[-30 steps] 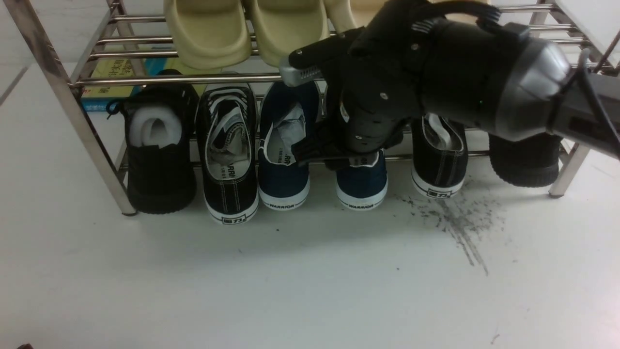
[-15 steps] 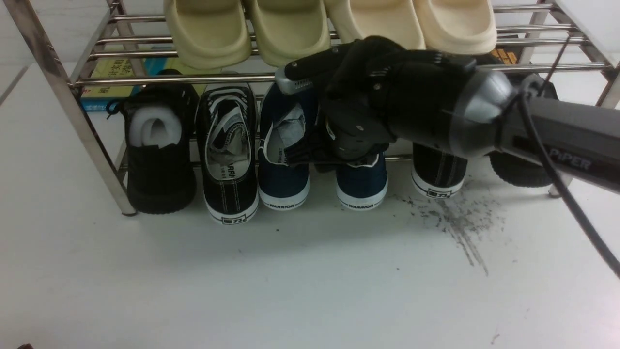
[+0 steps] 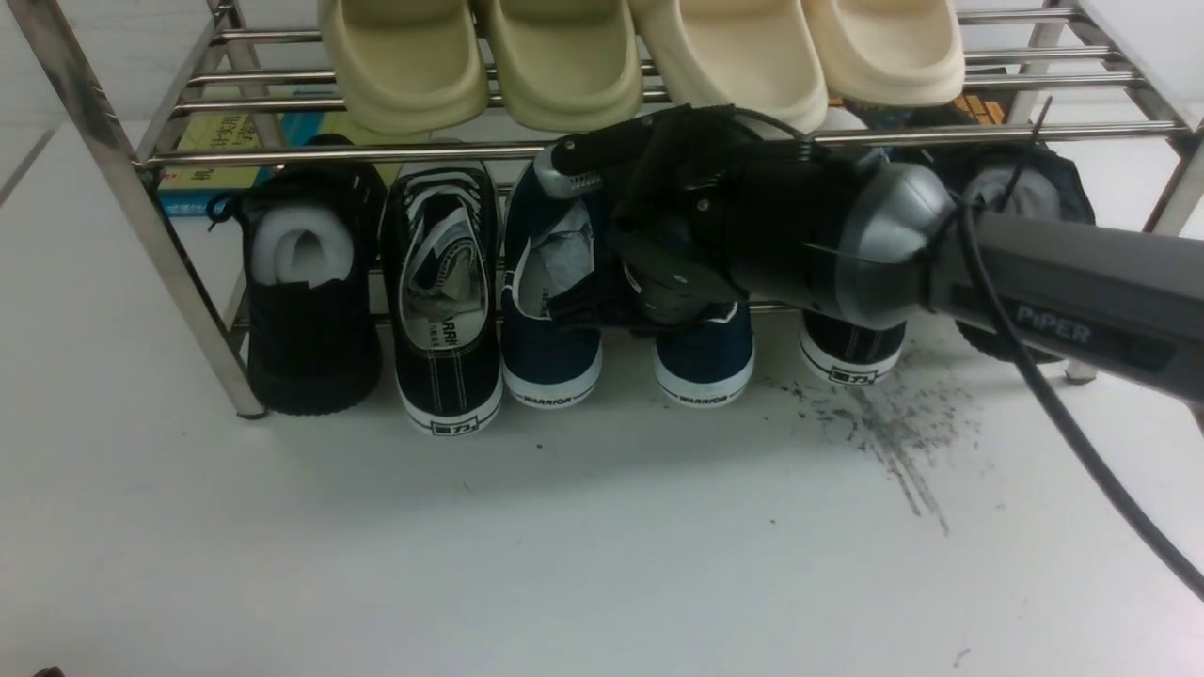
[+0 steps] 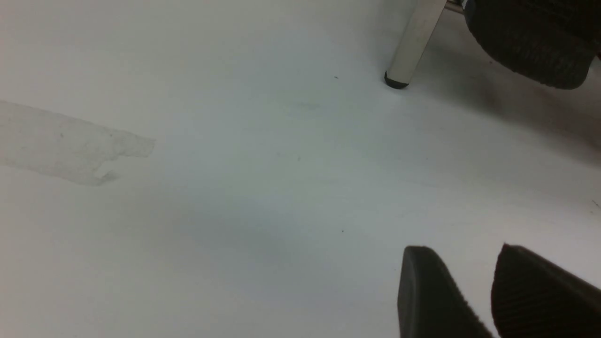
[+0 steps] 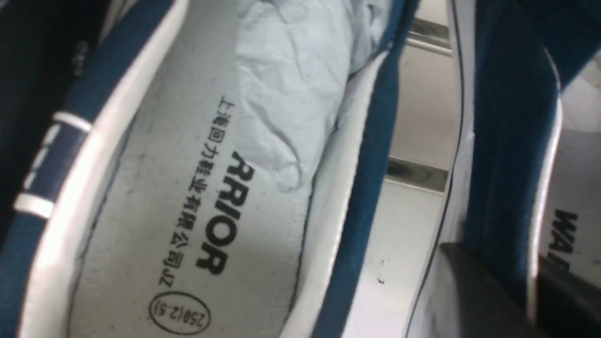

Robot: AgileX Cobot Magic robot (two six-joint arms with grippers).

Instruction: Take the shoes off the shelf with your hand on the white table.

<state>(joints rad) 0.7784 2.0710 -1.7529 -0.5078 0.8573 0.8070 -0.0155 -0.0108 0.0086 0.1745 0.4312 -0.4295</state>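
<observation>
Right black gripper (image 5: 526, 295) was shut on the inner side wall of the right-hand navy-blue canvas slip-on shoe (image 3: 704, 362), heel-out on the lower tier of the shiny steel-rod shelf (image 3: 339, 150), evidently a hold for dragging it onto the matte white table (image 3: 564, 545).

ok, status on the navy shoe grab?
Right fingers clamped on right navy shoe's wall, shoe on shelf. Left fingers open, empty. Top rail close above wrist.

Wide open across the matte white tabletop (image 3: 564, 564) in front of the shiny steel-rod shelf (image 3: 357, 151), yet cramped under its upper rods, with black lace-up sneakers (image 3: 447, 362) crowding just beside the navy-blue canvas slip-ons (image 3: 550, 357).
</observation>
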